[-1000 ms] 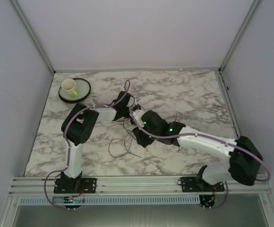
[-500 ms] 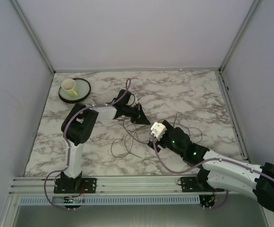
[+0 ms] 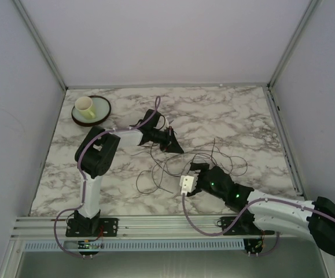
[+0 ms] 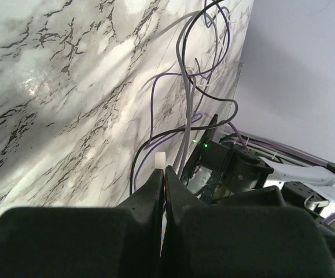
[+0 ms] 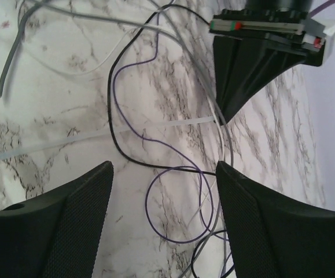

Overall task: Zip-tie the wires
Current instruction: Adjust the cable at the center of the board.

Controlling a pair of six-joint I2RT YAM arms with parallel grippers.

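A narrow strip on top of the left end effector (image 5: 224, 116) carries a green and a red patch in the right wrist view. Any lettering there is too small to read.

The left arm rises from its base at the near-left edge of the worktop (image 3: 231, 116) and bends at the elbow. Its forearm reaches toward the middle, with the end effector (image 3: 173, 146) angled down toward the near-right. Its fingers are pressed together (image 4: 162, 171) and pinch one end of a pale, translucent zip tie (image 5: 98, 136). A short white stub of the tie (image 4: 160, 158) pokes out past the fingertips, and the rest juts out in the air above the marble.

The right arm lies low, stretching from the near-right corner toward the left. Its end effector (image 3: 196, 171) sits near the worktop's middle, close to the near edge. Its fingers are spread wide (image 5: 162, 168) with nothing gripped between them, above the marble.

The wires (image 3: 167, 165) lie in loose loops and curls on the middle of the worktop, between and around the two end effectors. Up close they are black, grey and purple strands (image 5: 112, 116). Some of them cross over the zip tie and run up to the left fingertips (image 4: 187, 104).

The worktop is white marble-patterned with grey veins. A round dish (image 3: 105, 107) holding a pale cup (image 3: 85, 105) sits in the far-left corner. Plain pale walls with metal frame posts enclose the space, and a metal rail runs along the near edge.
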